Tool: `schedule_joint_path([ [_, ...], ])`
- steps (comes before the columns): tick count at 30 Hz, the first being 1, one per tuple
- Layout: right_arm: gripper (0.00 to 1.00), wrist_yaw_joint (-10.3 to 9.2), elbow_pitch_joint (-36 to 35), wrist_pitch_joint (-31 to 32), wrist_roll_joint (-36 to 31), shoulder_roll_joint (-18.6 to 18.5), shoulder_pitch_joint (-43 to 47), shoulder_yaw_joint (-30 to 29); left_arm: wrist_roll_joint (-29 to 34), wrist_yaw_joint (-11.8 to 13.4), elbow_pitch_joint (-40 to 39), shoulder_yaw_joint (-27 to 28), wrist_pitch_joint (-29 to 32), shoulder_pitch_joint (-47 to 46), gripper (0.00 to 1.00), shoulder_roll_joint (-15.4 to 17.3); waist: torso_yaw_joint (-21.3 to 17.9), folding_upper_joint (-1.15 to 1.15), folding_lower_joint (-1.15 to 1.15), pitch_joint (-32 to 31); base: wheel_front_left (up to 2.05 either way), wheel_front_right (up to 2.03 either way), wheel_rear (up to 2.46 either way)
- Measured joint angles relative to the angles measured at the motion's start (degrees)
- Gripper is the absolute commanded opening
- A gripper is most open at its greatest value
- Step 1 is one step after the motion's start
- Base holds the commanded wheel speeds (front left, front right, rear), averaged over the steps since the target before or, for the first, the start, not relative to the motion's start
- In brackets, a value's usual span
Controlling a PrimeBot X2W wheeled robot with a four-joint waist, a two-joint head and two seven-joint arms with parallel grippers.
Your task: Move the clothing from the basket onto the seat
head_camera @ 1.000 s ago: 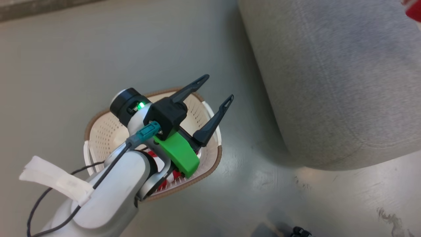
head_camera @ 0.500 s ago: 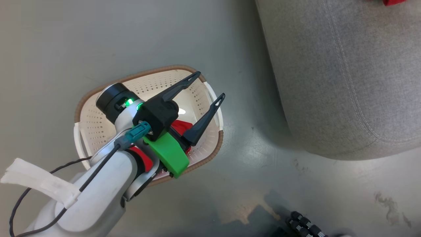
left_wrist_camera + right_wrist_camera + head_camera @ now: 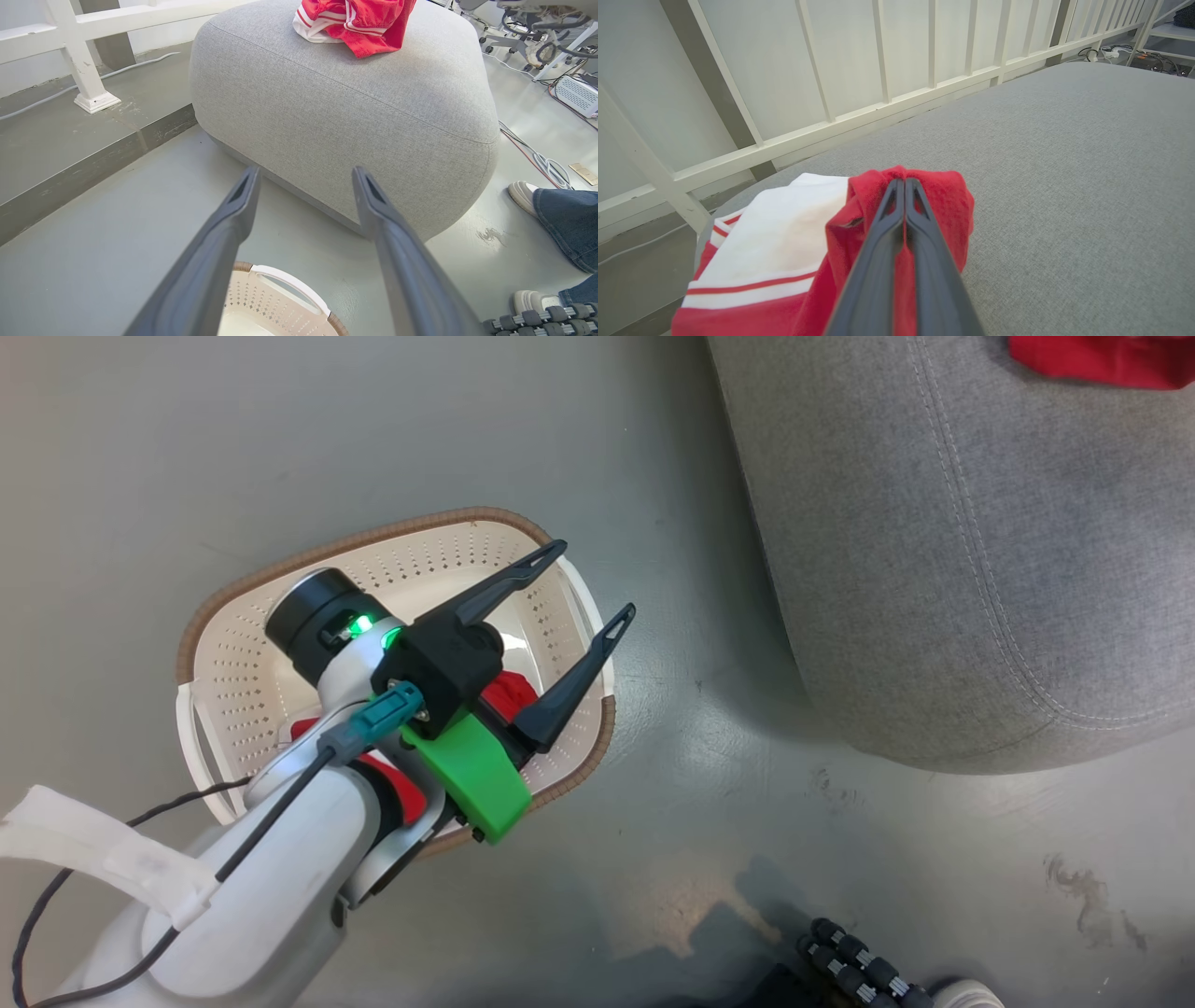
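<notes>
First garment [image 3: 359, 23] lies on seat [image 3: 373, 116] top, upper centre of left wrist view, pinched in right gripper [image 3: 904, 183], fingers pressed together. Second garment [image 3: 512, 695] in basket [image 3: 233, 681], under left gripper [image 3: 596, 578], fingers spread. Head camera swung; more red now shows upper right. Judged half done.

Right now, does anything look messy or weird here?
A bit. One red garment lies crumpled on the seat, the right gripper shut on it. Dark scuff stains mark the floor beside the seat. Nothing looks spilled or broken.
</notes>
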Motion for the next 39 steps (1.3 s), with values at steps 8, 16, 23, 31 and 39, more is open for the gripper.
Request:
schedule_joint_path([
  [8,0.36,0.05,2.5,-0.7,0.1,0.5,1.1,-0.7,-0.3,0.0,-0.3,0.4,0.1,0.0,1.00,0.7,-0.6,0.00,0.00,0.1,0.00,0.00,0.00],
  [16,1.00,1.69,3.1,-1.2,0.1,2.4,2.1,0.1,-0.4,0.3,-0.5,1.4,0.3,0.1,1.00,1.3,-2.2,0.00,0.00,-0.2,0.00,0.00,0.00],
  [23,1.00,3.27,0.6,-1.3,-0.2,4.2,6.0,-0.7,-0.8,0.6,-0.8,1.8,0.1,0.3,1.00,1.4,-4.2,0.00,0.00,-0.7,0.00,0.00,0.00],
  [31,1.00,4.16,-5.3,-1.3,-2.5,4.7,11.4,-2.6,-1.5,0.8,0.4,3.1,-2.1,1.3,1.00,1.4,-5.7,0.00,0.00,-2.7,0.00,0.00,0.00],
  [39,1.00,4.97,-12.5,-1.3,-5.5,5.6,14.1,-2.5,-3.0,1.5,3.4,5.3,-5.8,3.0,1.00,1.1,-5.7,0.00,0.00,-6.2,0.00,0.00,0.00],
])
